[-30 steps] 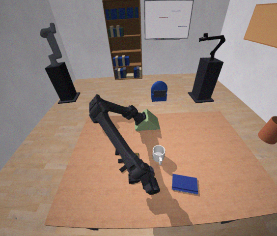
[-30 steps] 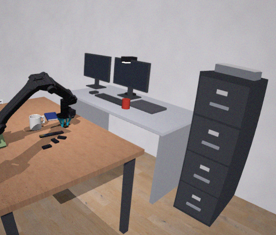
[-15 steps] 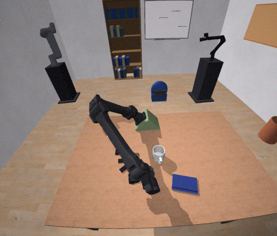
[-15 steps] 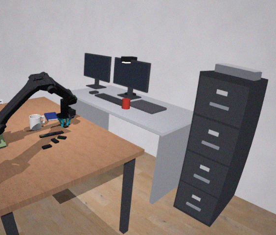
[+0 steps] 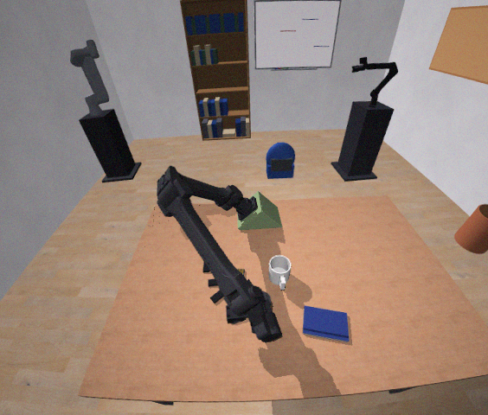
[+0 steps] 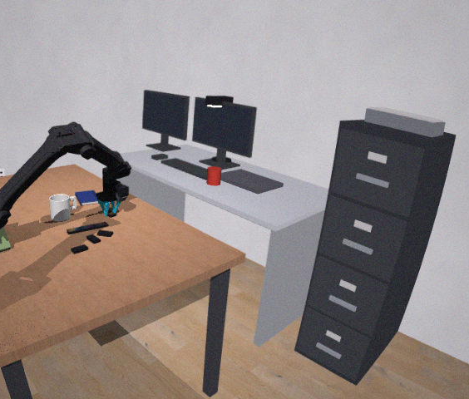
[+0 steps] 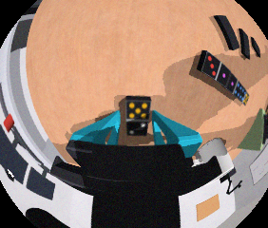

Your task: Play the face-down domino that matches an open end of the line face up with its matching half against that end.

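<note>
A face-up domino (image 7: pixel 138 108) (image 6: pixel 111 214) with five yellow pips on one half and two pale pips on the other lies between the cyan fingertips. My gripper (image 7: pixel 136 116) (image 6: pixel 111 212) is partly open around it, with a narrow gap beside each finger; in the top view the arm hides the fingers. The line (image 7: pixel 223 76) (image 6: pixel 88 227) lies face up, with three red pips at its end nearer the gripper and yellow pips at its far end. Three face-down dominoes (image 7: pixel 226 32) (image 6: pixel 93 238) (image 5: pixel 216 296) lie apart beyond the line, seen from the gripper.
A white mug (image 5: pixel 279 271) (image 6: pixel 60 209) (image 7: pixel 214 149) stands on the side of the line opposite the face-down dominoes. A blue book (image 5: pixel 325 322) (image 6: pixel 86 198) lies near the gripper. The arm stands on a green base (image 5: pixel 266 219).
</note>
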`<state>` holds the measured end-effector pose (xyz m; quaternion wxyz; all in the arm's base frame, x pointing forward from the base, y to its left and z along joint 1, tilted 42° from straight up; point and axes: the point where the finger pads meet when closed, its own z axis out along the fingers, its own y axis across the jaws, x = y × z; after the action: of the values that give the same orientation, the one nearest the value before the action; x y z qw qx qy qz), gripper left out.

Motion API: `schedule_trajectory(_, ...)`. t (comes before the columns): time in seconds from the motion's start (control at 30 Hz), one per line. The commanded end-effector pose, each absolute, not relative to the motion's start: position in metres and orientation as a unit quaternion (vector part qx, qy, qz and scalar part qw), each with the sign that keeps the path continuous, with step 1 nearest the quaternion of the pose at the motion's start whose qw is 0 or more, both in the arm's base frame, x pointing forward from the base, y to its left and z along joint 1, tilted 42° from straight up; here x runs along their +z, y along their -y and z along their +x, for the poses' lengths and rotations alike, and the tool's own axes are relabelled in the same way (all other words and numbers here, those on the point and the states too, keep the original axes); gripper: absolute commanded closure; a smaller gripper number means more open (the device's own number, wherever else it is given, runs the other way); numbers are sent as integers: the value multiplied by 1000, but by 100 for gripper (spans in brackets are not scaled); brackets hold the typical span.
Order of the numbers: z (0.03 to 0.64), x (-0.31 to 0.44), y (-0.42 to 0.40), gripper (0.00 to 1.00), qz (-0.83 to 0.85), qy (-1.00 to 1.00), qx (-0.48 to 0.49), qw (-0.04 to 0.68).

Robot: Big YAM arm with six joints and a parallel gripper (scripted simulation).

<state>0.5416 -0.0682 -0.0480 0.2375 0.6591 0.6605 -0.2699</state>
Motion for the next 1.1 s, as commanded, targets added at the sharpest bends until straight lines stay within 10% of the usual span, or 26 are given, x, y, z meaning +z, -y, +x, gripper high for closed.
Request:
schedule_trajectory(0.0,542,-46,66,56,656,-664,-267,240)
schedule_trajectory(1.07,542,-46,65,56,656,-664,-267,239)
